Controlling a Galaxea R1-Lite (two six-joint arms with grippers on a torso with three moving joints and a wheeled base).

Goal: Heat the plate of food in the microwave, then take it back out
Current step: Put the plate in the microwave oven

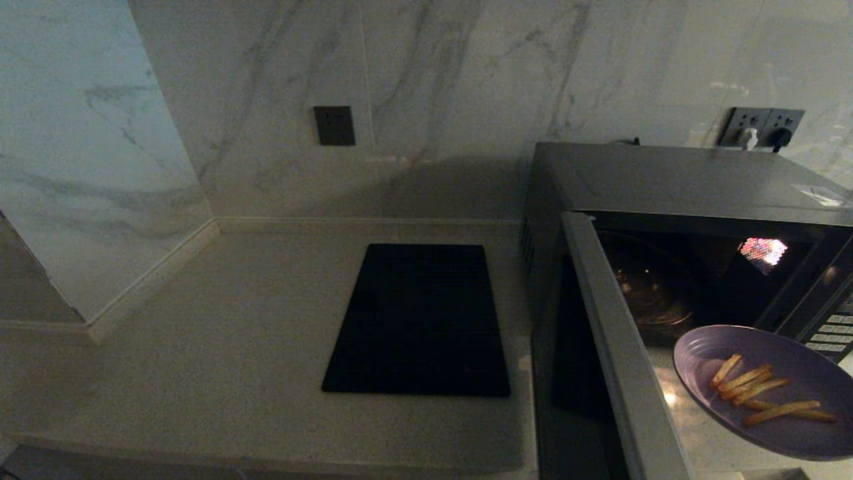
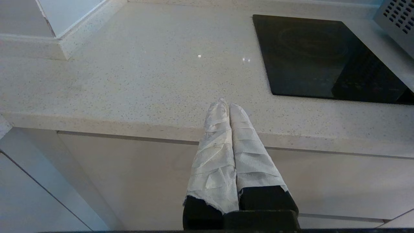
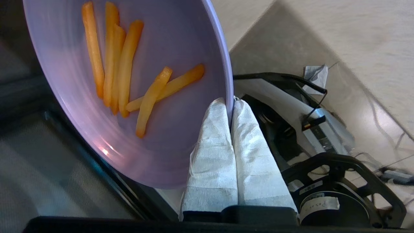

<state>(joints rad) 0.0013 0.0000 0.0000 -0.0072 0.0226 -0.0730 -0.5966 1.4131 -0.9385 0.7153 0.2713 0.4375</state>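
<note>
We see the right gripper [image 3: 231,105] with its cloth-wrapped fingers [image 3: 215,142] clamped on the rim of the plate of food [image 3: 168,129], one finger on each face of the rim. The plate extends away from the fingertips, tilted, and carries several orange-tan sticks [image 3: 121,68]. In the head view the plate [image 1: 800,373] hangs in the air just in front of the microwave [image 1: 666,180], whose door [image 1: 620,347] stands open. The keypad [image 1: 833,330] lies just beyond the plate; we cannot read its writing.

The left gripper [image 2: 229,105] hangs idle with its wrapped fingers [image 2: 213,152] pressed together over the front edge of the desk [image 2: 129,81]. Beyond the fingertips a flat black slab [image 2: 317,55] lies on the desk.
</note>
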